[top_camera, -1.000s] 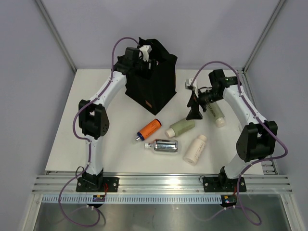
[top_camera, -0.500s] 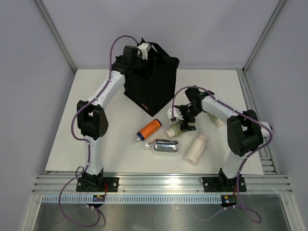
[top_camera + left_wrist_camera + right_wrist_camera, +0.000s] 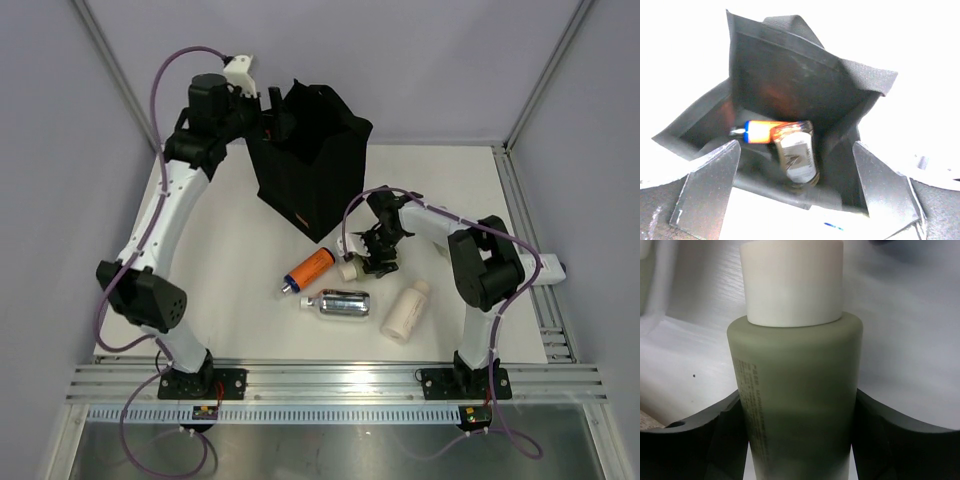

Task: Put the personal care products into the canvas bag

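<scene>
The black canvas bag (image 3: 318, 165) stands open at the back. In the left wrist view it (image 3: 785, 75) holds an orange bottle with a blue cap (image 3: 760, 133) and a clear amber bottle (image 3: 798, 159). My left gripper (image 3: 266, 112) is open and empty above the bag's left rim (image 3: 795, 200). My right gripper (image 3: 374, 256) is shut on a sage-green bottle (image 3: 797, 390) with a white cap (image 3: 792, 282), lying on the table (image 3: 352, 268). An orange bottle (image 3: 308, 268), a silver bottle (image 3: 342, 303) and a cream bottle (image 3: 405, 311) lie in front of the bag.
The white table (image 3: 230, 270) ends at a metal rail (image 3: 330, 378) in front. Grey walls and frame posts close in the back and sides. The right arm's forearm (image 3: 440, 225) lies low across the table right of the bag.
My left gripper has lifted out of the bag and swung back to the left. My right gripper came down from the back right onto the sage-green bottle and closed round it.
</scene>
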Controlling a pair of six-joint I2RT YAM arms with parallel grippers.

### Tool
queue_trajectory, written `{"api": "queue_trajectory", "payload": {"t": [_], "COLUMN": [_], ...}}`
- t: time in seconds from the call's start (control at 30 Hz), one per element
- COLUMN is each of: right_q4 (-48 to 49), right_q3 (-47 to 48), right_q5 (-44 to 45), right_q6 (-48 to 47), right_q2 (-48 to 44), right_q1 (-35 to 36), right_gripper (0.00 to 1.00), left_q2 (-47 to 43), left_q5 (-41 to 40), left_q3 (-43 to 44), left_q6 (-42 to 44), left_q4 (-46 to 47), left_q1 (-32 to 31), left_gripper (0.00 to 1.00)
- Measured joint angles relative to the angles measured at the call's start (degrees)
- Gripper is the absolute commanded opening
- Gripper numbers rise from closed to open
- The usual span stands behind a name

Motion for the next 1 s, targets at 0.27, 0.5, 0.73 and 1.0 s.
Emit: {"api": "queue_trajectory", "payload": {"t": [0.27, 0.5, 0.73, 1.0], "right_q4": [0.0, -4.5, -4.9, 2.7], "right_q3": [0.1, 5.1, 7.5, 12.7], "right_q5": [-5.0, -16.4, -26.8, -34.5], "right_q6": [9.4, 20.2, 30.1, 53.1], "right_q2": [0.0, -0.1, -3.0, -8.9], "right_q1": [-2.3, -10.8, -13.6, -14.0], "right_gripper": [0.01, 0.0, 0.0, 0.0], "left_q2": [-28.7, -39.9, -42.0, -38.7], "left_q5": [-2.5, -1.7, 0.7, 4.2], "left_q3": [-29.8, -56.3, -68.9, -72.5], "left_q6": [-3.0, -8.8, -10.9, -11.6], "left_q4": [8.0, 11.5, 12.6, 16.3], "left_q1": [6.7, 8.2, 8.2, 8.2], "left_gripper": [0.99, 0.99, 0.99, 0.99]}}
